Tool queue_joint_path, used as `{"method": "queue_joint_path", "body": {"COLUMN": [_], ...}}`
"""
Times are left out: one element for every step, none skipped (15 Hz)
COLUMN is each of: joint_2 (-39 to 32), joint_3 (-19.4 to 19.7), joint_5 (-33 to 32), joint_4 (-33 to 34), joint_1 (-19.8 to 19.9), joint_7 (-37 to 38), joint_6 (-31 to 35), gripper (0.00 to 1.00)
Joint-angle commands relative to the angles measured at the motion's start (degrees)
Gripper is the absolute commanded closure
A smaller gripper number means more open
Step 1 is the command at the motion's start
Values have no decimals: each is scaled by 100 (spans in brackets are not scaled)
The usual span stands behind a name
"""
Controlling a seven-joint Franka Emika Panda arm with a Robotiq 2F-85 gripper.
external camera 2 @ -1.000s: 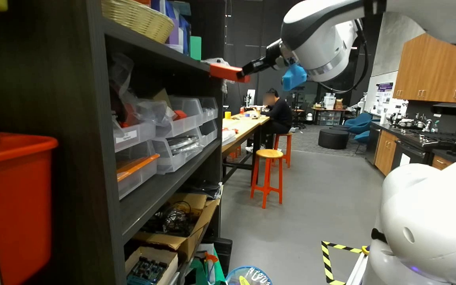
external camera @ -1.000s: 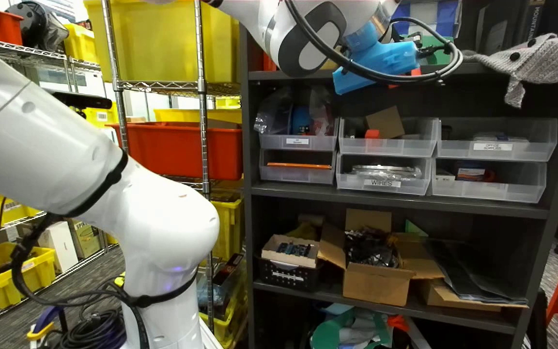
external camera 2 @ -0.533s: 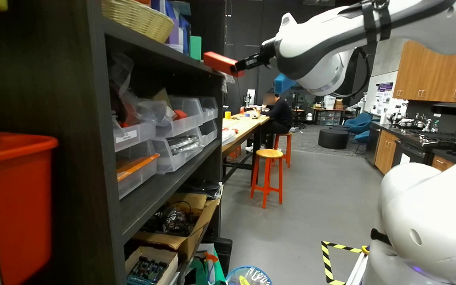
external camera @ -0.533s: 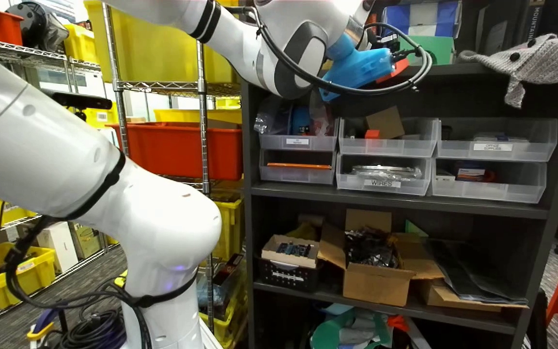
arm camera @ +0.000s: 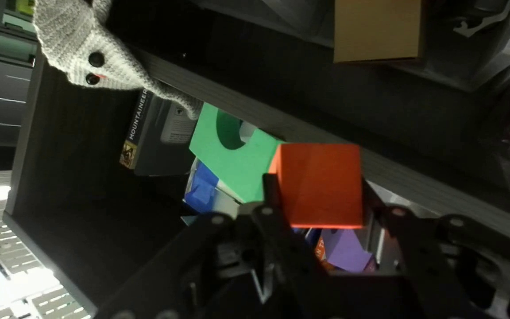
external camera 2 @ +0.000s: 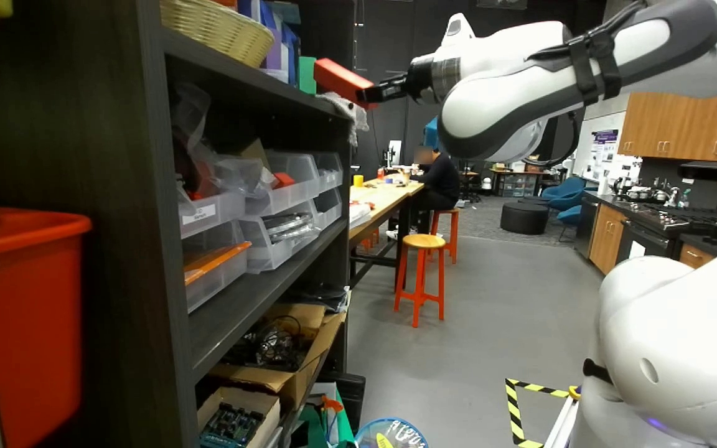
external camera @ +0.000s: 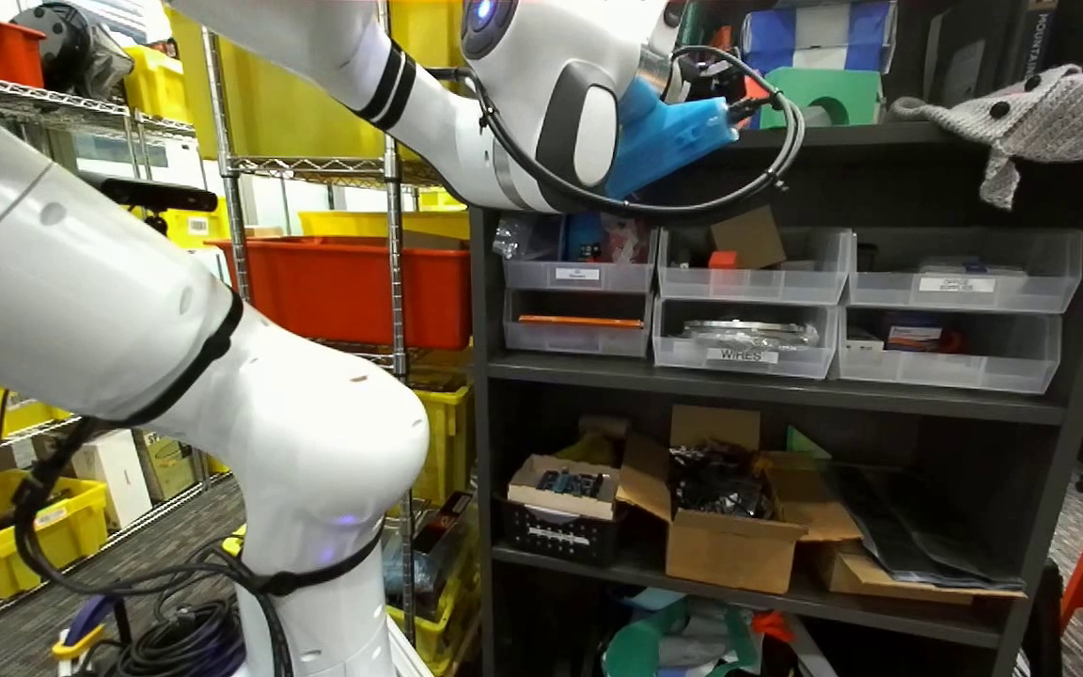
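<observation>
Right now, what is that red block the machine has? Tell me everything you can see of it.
The red block is a plain, long box with flat faces, crisp edges and, in the wrist view, a squarish near end. Its surface looks smooth and matte; what it is made of I can't tell. The gripper clasps it near that end from both sides, and the rest juts out toward the upper shelf, slanting in an exterior view with its far end higher. Whether it touches the shelf isn't clear.
</observation>
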State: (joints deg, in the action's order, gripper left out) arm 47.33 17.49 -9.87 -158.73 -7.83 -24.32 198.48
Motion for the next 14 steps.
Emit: {"method": "queue_joint_path", "body": {"joint_2": [386,480,590,692,735,733,747,789,830,863,889,975,1069,1211], "joint_3": [-127,-155,-222,-274,-318,-372,-416,-484,-548,-632,-724,-803,-874,-959], "joint_5": [-378,-430,-462,-491,-518,-557,-585,-608,-647,-677,-674,-664,-649,-653], "joint_4": [-42,-26,-14,6,11,22,26,73,106,158,203,238,265,291], "joint_1": [205,230,283,319,323,329,324,341,347,376,427,458,483,534], "joint_7": [317,361,398,414,420,399,388,380,355,335,345,367,380,371], "joint_6": [-3,-4,-5,-6,-7,-11,-33,-156,-294,-432,-525,-621,-709,-791], "gripper": [85,85,85,85,85,85,85,85,85,85,85,85,85,85]}}
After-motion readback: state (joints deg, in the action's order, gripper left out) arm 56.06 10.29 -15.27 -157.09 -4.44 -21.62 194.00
